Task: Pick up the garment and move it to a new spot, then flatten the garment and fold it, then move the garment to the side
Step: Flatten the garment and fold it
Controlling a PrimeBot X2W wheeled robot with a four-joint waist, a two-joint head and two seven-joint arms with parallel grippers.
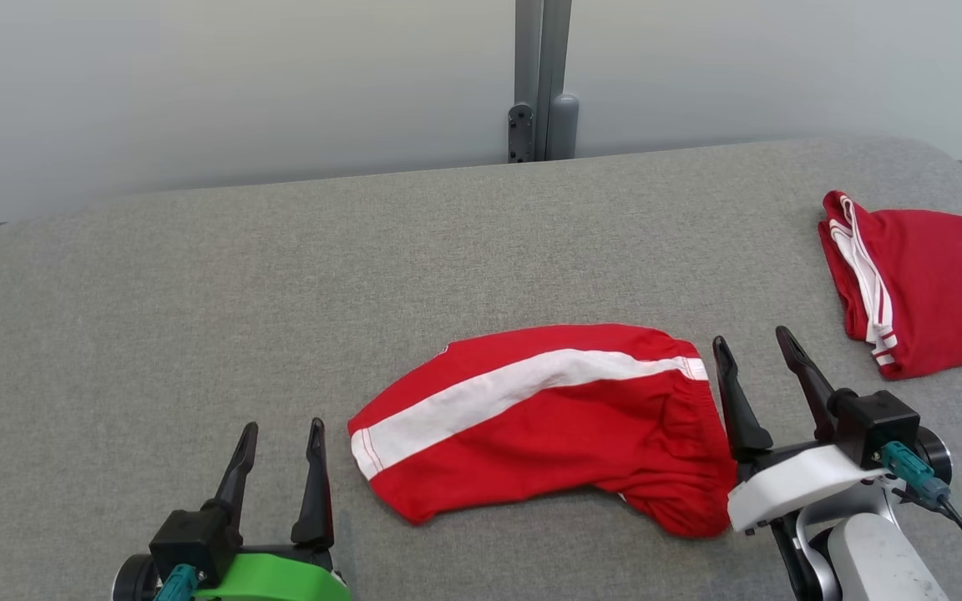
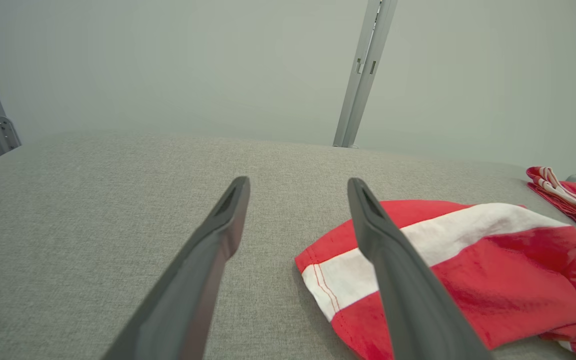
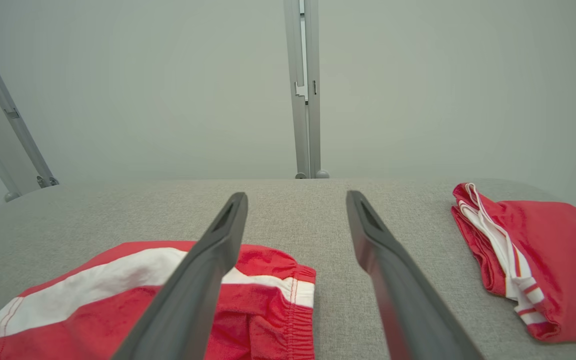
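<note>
A pair of red shorts with a broad white stripe, the garment (image 1: 548, 426) (image 2: 493, 260) (image 3: 268, 310), lies folded over and slightly rumpled on the grey padded table (image 1: 197, 292), near its front middle. My left gripper (image 1: 282, 427) (image 2: 299, 182) hovers open just left of the garment's hem end, holding nothing. My right gripper (image 1: 752, 336) (image 3: 296, 195) stands open just right of the elastic waistband end, also with nothing between its fingers. In both wrist views, one finger overlaps the cloth while the other is over bare table.
A second red garment with thin white stripes (image 1: 940, 284) (image 2: 568, 197) (image 3: 543, 250) lies folded at the table's right edge. A grey metal post (image 1: 541, 83) rises behind the table against a pale wall. Bare grey surface spreads to the left and back.
</note>
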